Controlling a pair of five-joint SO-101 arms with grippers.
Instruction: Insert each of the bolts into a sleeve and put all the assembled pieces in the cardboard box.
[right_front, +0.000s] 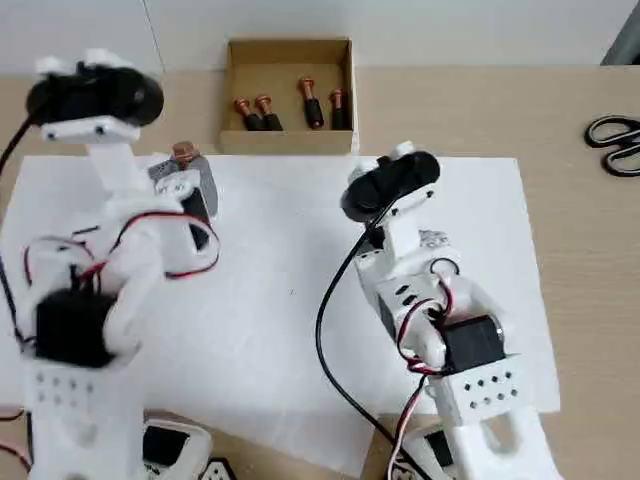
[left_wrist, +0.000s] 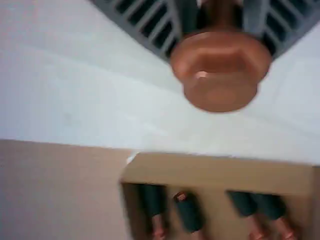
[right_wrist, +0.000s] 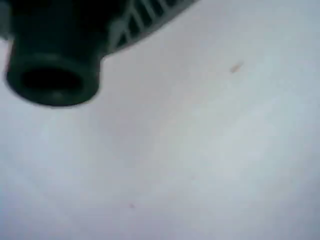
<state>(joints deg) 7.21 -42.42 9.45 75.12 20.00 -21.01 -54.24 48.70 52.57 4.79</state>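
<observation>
My left gripper (right_front: 186, 172) is shut on a copper bolt (right_front: 183, 152) at the back left of the white paper, just short of the cardboard box (right_front: 232, 96). In the left wrist view the bolt's head (left_wrist: 220, 70) points outward between the grey fingers (left_wrist: 140, 17), with the box (left_wrist: 215, 175) beyond it. Several assembled pieces (right_front: 313, 103) lie in the box. My right gripper (right_wrist: 62, 17) is shut on a black sleeve (right_wrist: 52, 62) over the paper. The sleeve's open end faces the camera. In the high view the right arm's black motor (right_front: 390, 185) hides that gripper.
A white paper sheet (right_front: 290, 300) covers the middle of the wooden table (right_front: 570, 250). Black scissors (right_front: 615, 140) lie at the far right edge. Both arm bases stand at the front, with cables (right_front: 330, 330) looping over the paper.
</observation>
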